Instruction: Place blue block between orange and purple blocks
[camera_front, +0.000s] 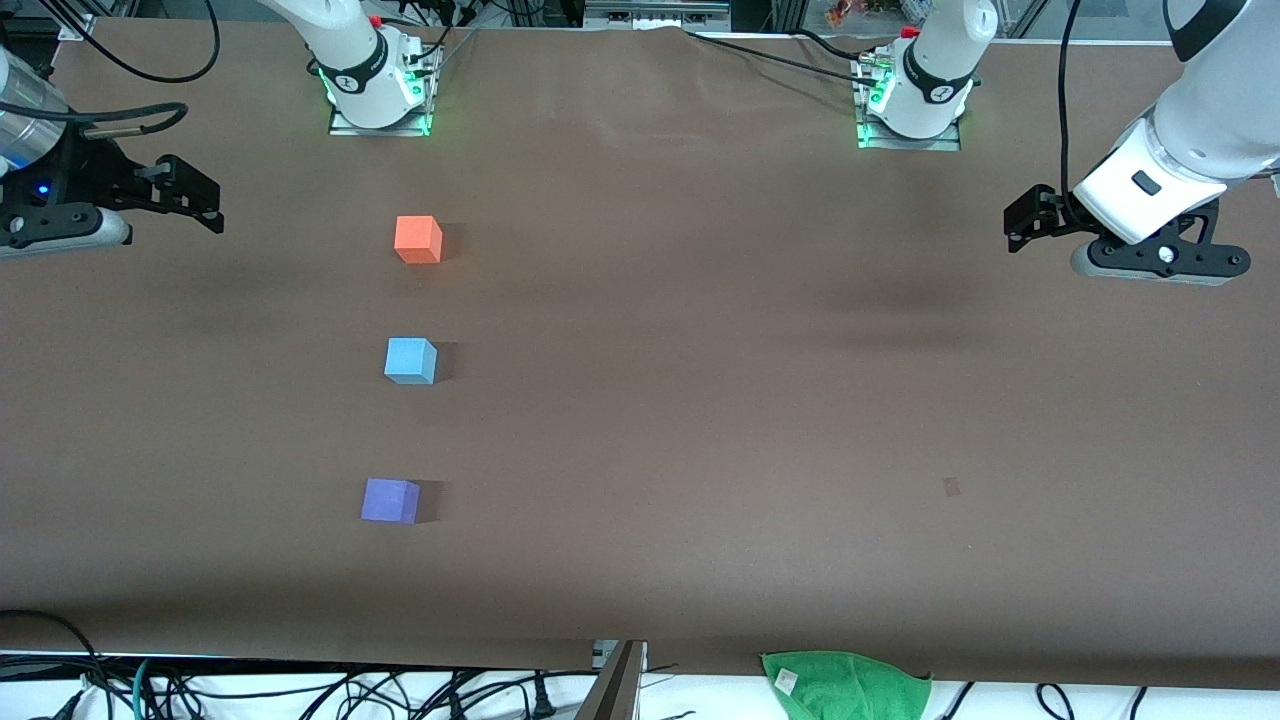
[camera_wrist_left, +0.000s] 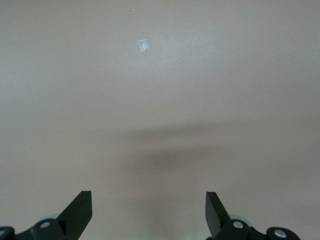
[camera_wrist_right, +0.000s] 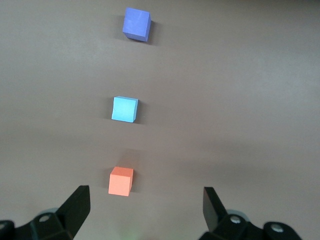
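While both arms hang back at the ends of the tabletop (camera_front: 700, 400), three blocks lie in a line on the brown surface toward the right arm's end. Starting at the front view's left edge, the right end effector (camera_front: 195, 195) hovers over the tabletop near that end, its jaws spread wide and holding nothing; the right wrist view shows its two dark fingers (camera_wrist_right: 75, 205) parted with bare brown surface between them, and the row of blocks running away from it.

Next along comes the row itself. The orange block (camera_front: 418, 239) sits closest to the robots' bases. The blue block (camera_front: 410, 360) rests nearer to the front camera than the orange one, well apart from it. The purple block (camera_front: 389, 500) lies nearest to the front camera of the three. So the blue block stands between the other two, roughly midway, and all three sit flat on the tabletop, touching nothing.

Farther along, a small faint mark (camera_front: 952, 487) shows on the surface, and a green cloth (camera_front: 848, 685) lies at the tabletop's edge closest to the front camera.

At the left arm's end, the left end effector (camera_front: 1020, 225) hangs over bare tabletop, jaws likewise spread and empty; its fingers (camera_wrist_left: 80, 210) frame only brown surface and a pale patch (camera_wrist_left: 143, 45).
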